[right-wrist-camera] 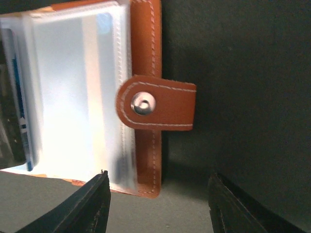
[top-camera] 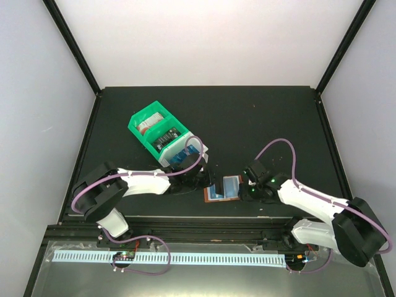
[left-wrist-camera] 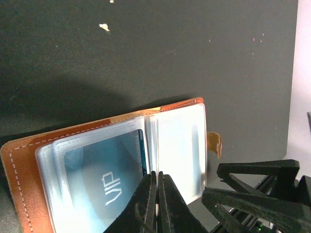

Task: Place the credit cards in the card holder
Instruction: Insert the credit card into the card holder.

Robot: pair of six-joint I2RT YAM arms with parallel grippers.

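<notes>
1. The card holder lies open on the bench, between my two claws. Its clear sleeves face up, which I judge keeps the pockets reachable from above.
2. A blue card marked "VIP" sits inside a sleeve just left of the left claw.
3. The left claw is clenched, its fingers pressed together over the holder's near edge by the central fold. I judge it pins or nudges a sleeve there. Whether anything is caught between the fingers, I cannot tell.
4. The right claw is released, fingers wide apart. The holder's corner below the snap tab lies just ahead of the gap, placed, I judge, to steady that side.
5. Glare whitens the sleeves ahead of the right claw, so I cannot count any cards there. I can make out a red/white card and a black card in the green bin.
6. Beyond the left claw stand a green bin and a white bin. The white one holds something blue, too small to identify.
</notes>
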